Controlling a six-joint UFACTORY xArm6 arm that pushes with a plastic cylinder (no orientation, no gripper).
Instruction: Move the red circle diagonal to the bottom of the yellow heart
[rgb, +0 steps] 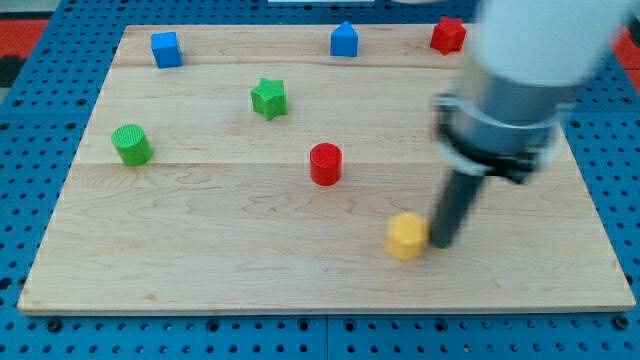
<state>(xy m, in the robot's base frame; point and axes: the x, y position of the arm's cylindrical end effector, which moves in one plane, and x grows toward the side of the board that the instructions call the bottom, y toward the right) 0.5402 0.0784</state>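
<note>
You are seeing my tip (441, 245) (a plain rod, no jaws to open) moving just beside the yellow heart (406, 236); the red circle (325, 164) is waiting up-left, probably still unpushed.

A pale wooden board (250, 250) is seen filling most of the view. It is made of long planks joined side by side, and faint seams are visible running from the view's left to the view's right. The grain is light and even, and soft shadows are cast on it under diffuse light. The board is laid on a blue surface (30, 120) patterned with rows of small holes, which is visible along the view's left, right and bottom edges. At the view's top left corner a red patch (40, 30) is shown beyond the blue surface; what it belongs to cannot be told.
</note>
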